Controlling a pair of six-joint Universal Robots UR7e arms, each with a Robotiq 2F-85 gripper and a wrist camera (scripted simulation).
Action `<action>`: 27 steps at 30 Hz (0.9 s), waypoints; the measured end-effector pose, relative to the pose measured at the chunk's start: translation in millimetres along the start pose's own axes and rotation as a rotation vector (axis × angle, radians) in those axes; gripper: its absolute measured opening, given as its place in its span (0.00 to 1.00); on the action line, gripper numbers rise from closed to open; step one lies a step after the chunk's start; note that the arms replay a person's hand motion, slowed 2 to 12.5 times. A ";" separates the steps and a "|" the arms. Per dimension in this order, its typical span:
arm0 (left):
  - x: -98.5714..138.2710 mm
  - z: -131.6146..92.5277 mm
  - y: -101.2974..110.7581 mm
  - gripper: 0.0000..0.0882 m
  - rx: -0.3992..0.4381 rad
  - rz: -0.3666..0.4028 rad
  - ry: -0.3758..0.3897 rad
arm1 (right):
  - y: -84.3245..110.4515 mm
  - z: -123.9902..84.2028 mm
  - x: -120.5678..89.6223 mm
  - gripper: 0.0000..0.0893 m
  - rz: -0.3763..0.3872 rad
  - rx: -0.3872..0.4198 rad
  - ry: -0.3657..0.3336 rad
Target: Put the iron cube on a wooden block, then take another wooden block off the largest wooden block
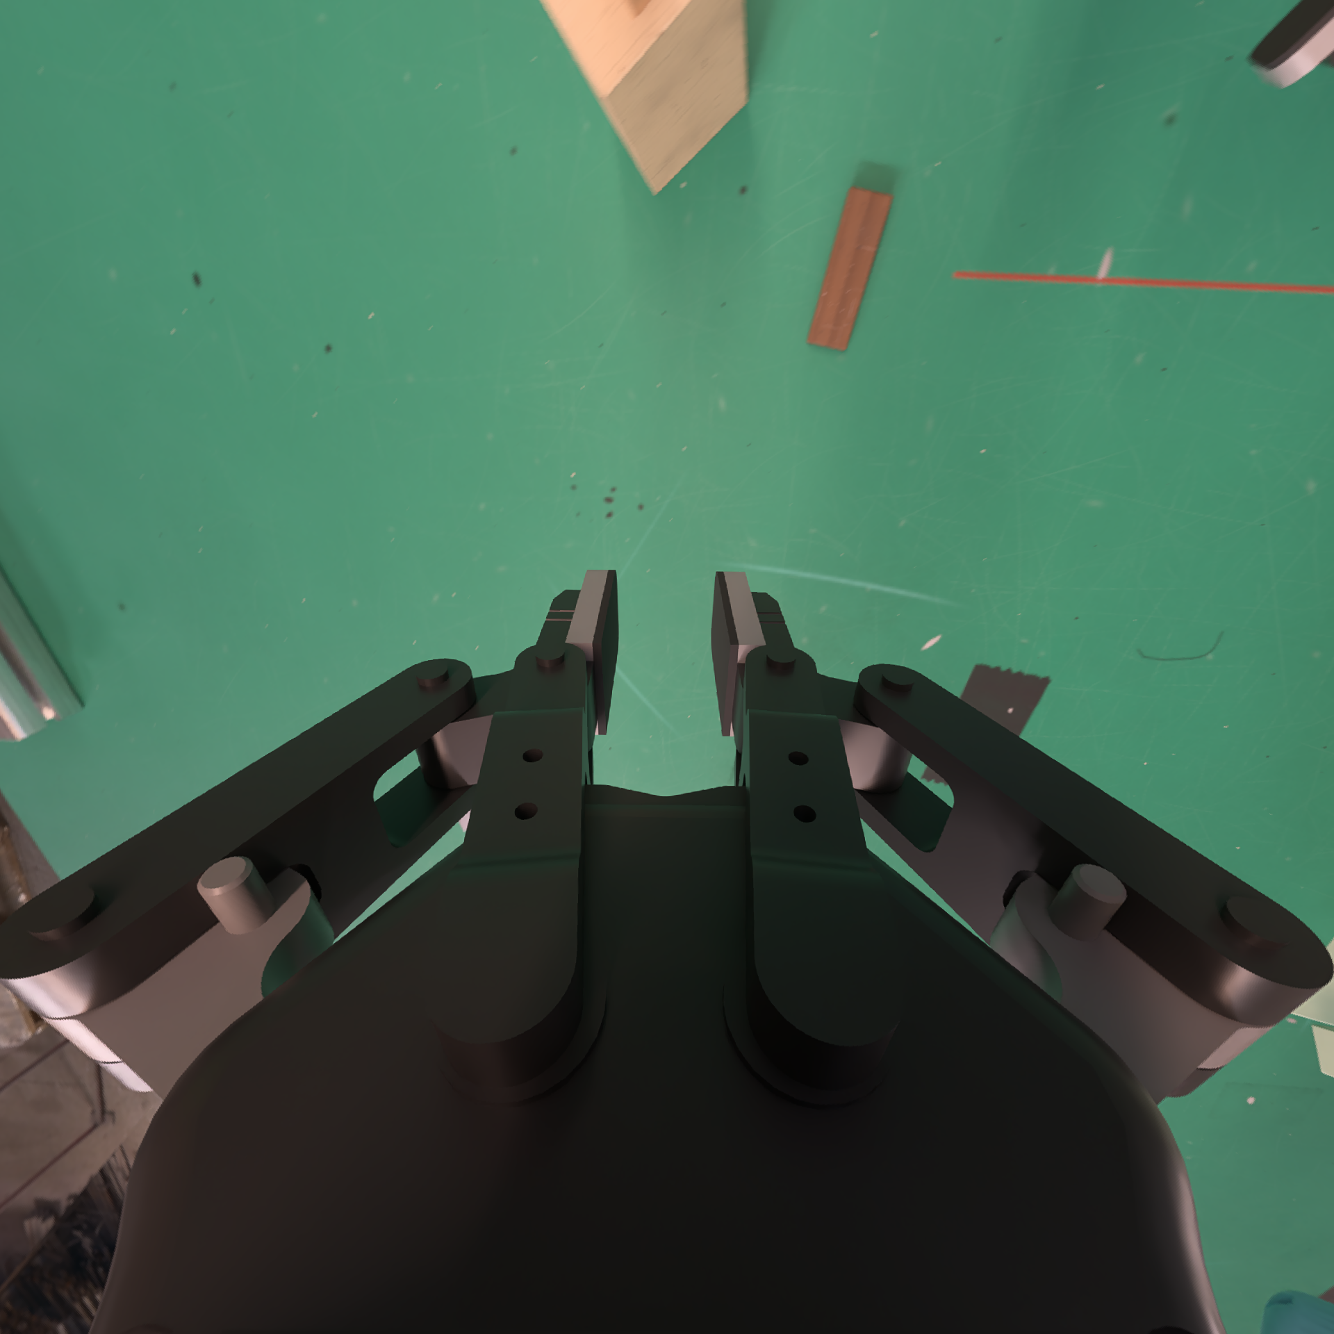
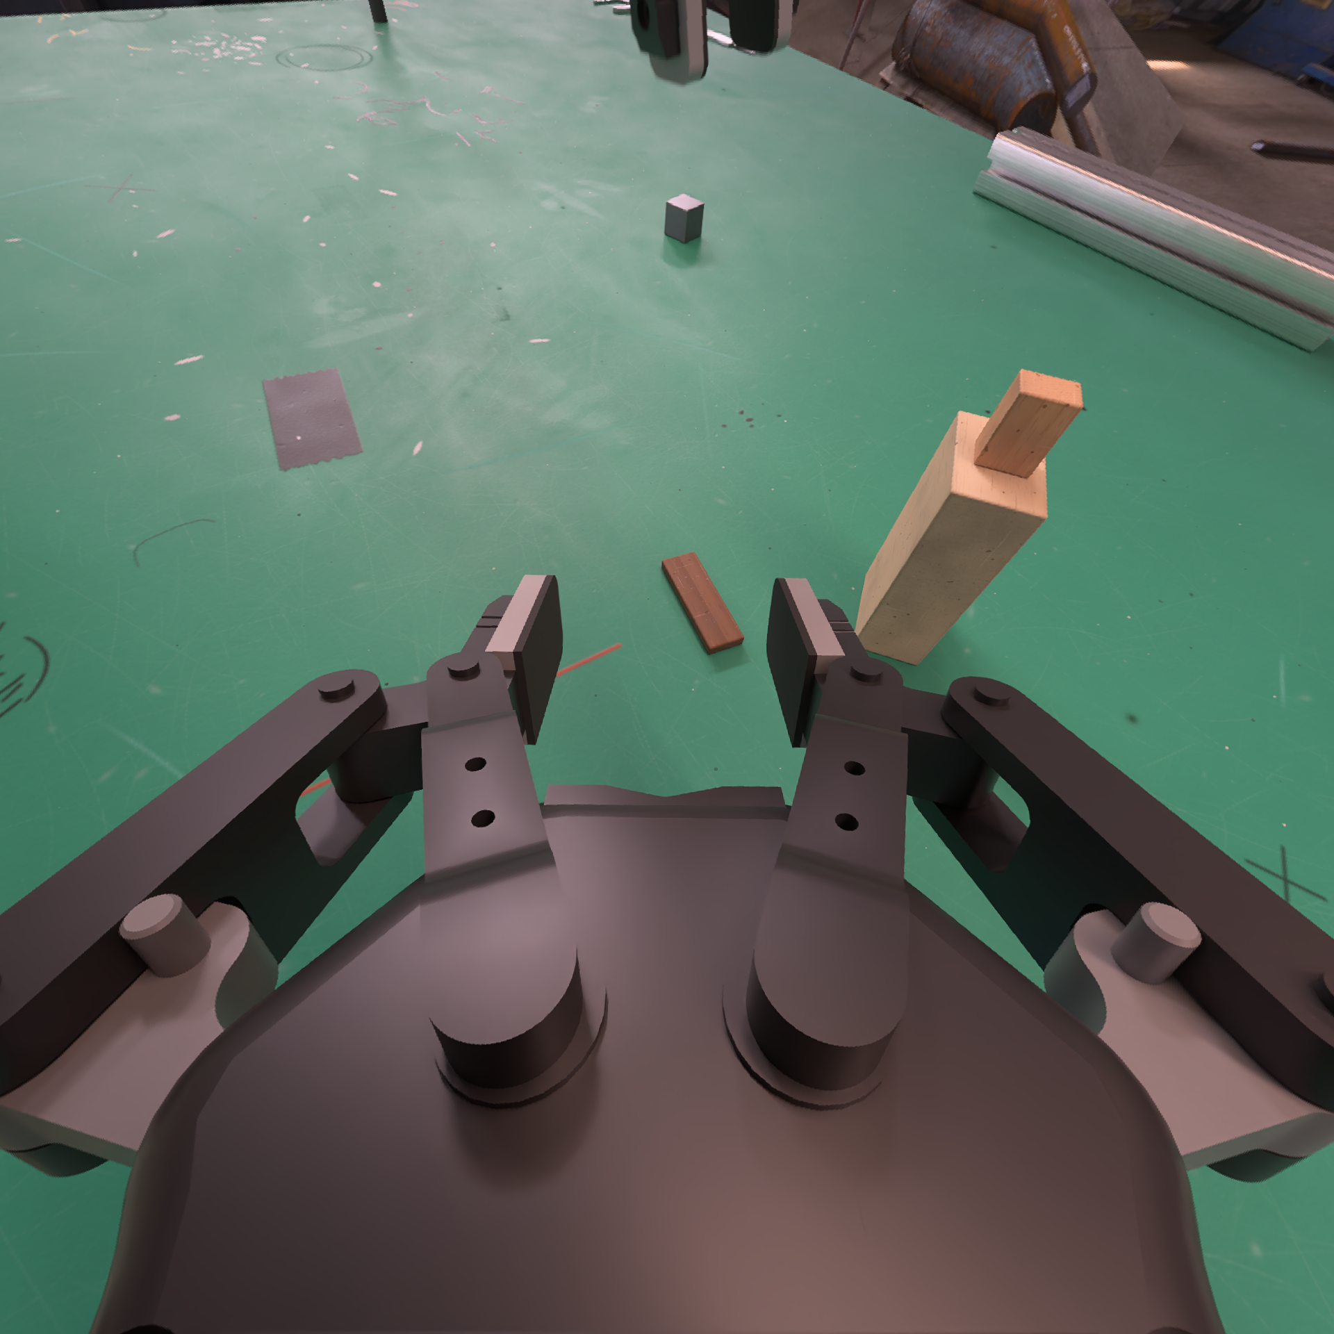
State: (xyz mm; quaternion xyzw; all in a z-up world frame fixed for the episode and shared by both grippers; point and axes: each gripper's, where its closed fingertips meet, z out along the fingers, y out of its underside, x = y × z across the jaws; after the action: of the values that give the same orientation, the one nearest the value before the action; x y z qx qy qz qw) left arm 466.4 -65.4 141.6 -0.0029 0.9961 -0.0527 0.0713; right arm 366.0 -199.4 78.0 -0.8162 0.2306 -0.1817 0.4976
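Observation:
The small grey iron cube [image 2: 683, 217] sits alone on the green table, far ahead in the right wrist view. The largest wooden block [image 2: 945, 545], pale and upright, stands to the right with a smaller tan block [image 2: 1029, 422] on its top. A thin dark-brown block [image 2: 702, 602] lies flat beside it. My right gripper [image 2: 664, 650] is open and empty, just short of the brown block. My left gripper [image 1: 665, 635] is open and empty above bare table; the pale block [image 1: 668, 79] and the brown block [image 1: 852, 268] lie ahead of it.
A grey tape patch [image 2: 312, 419] and a thin red line [image 1: 1140, 283] mark the green table [image 2: 433, 289]. A metal rail [image 2: 1155, 231] lies along the far right edge. The other gripper [image 2: 678, 36] hangs at the top of the right wrist view.

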 end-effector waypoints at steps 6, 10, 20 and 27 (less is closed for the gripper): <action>23.0 15.3 -20.5 0.27 0.006 0.067 0.050 | -1.1 -1.1 0.7 0.58 0.000 0.006 0.001; 35.1 25.9 -30.4 0.27 0.007 0.102 0.075 | -1.5 -1.8 1.3 0.58 0.002 0.009 0.003; 53.7 53.7 -46.9 0.27 0.018 0.141 0.123 | -1.3 -1.9 1.1 0.58 -0.001 0.008 0.002; 61.6 72.7 -51.7 0.27 0.017 0.146 0.148 | -1.7 -2.3 -0.7 0.57 -0.006 0.011 -0.007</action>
State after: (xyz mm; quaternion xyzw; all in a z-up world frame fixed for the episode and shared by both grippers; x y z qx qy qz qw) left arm 415.7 -125.2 66.8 0.0742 0.9957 -0.0560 0.0014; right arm 364.5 -200.1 80.5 -0.8148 0.2254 -0.1816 0.5023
